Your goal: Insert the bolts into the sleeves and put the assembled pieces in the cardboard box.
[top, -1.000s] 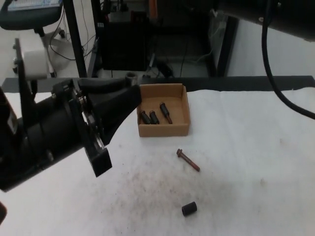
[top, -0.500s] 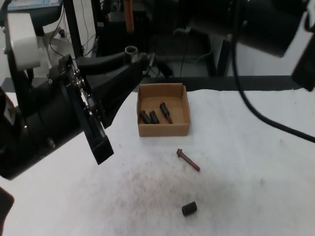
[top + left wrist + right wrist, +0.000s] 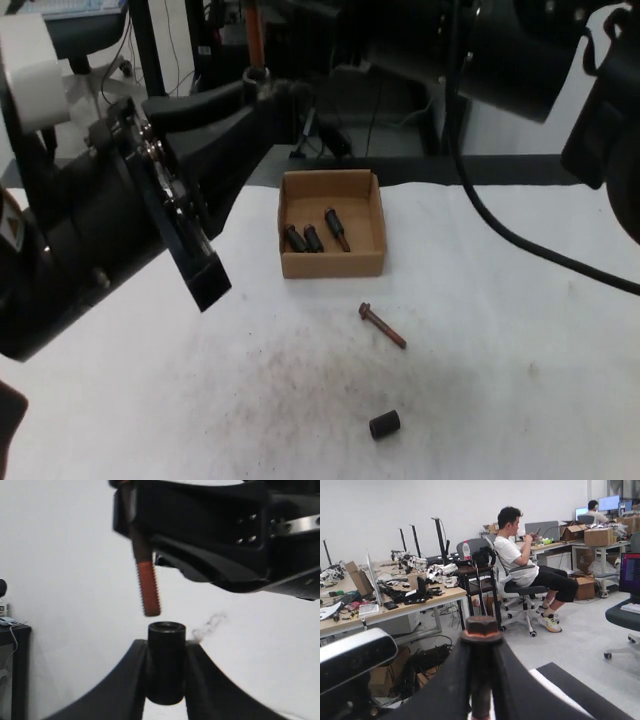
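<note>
Two held parts: left gripper point(image 3: 166, 647) fingers clamp an upright sleeve point(image 3: 166, 667), right gripper point(image 3: 481, 646) fingers pinch a bolt point(image 3: 147, 587) just above its mouth, apart. Cardboard box point(image 3: 330, 264) holds three pieces point(image 3: 313, 237); loose bolt point(image 3: 383, 326) and loose sleeve point(image 3: 384, 424) lie on surface point(image 3: 520, 330).

the white-covered bench point(image 3: 520, 300) bears a cardboard box point(image 3: 331, 264). a loose bolt point(image 3: 383, 326) lies near the box's front wall; a sleeve point(image 3: 384, 424) lies farther from the box, past the bolt, among dark smudges.

A white cloth point(image 3: 540, 330) covered the bench, with a dark smudge point(image 3: 300, 385) near its middle; an office chair point(image 3: 95, 35) stood far left.
</note>
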You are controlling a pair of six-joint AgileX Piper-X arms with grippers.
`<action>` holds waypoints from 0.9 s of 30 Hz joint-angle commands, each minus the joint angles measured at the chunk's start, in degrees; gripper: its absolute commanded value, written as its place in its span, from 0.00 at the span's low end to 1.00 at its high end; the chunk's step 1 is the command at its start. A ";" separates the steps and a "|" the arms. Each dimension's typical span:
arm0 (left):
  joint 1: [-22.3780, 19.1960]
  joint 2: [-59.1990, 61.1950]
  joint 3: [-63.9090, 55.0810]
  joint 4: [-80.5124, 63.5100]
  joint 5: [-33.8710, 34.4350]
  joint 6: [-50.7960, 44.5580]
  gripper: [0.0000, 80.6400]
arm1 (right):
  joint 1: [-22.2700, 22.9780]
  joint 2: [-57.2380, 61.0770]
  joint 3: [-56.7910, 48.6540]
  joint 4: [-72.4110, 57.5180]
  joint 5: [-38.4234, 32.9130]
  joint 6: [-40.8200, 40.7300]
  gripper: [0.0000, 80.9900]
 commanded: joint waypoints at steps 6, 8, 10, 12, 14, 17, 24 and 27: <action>0.06 -0.07 -0.91 0.77 -3.17 -0.45 0.00 | 0.00 -0.35 -0.27 -3.66 -0.31 -0.27 0.01; 0.06 -0.07 -0.91 0.73 -3.17 -0.45 0.00 | 0.00 -0.35 -0.27 -3.66 -0.31 -0.27 0.01; 0.06 -0.07 -0.91 0.73 -3.17 -0.45 0.00 | 0.00 -0.35 -0.27 -3.66 -0.31 -0.27 0.01; 0.06 -0.07 -0.91 0.74 -3.17 -0.74 0.00 | 0.00 -0.35 -0.27 -3.31 -0.26 -0.27 0.01; 0.06 -0.07 -0.91 0.74 -3.39 -0.72 0.00 | 0.00 -0.29 -0.27 -1.96 -0.26 -0.27 0.01; 0.06 -0.07 -0.91 0.74 -3.99 -0.72 0.00 | 0.11 -0.21 -0.27 -0.56 -0.26 -0.27 0.01; 0.06 -0.07 -0.91 0.74 -3.99 -0.72 0.00 | 0.12 -0.21 0.21 -0.57 -0.26 -0.27 0.01; 0.06 -0.07 -0.91 0.74 -3.99 -0.72 0.00 | 0.12 0.03 0.42 -0.57 -0.26 -0.27 0.01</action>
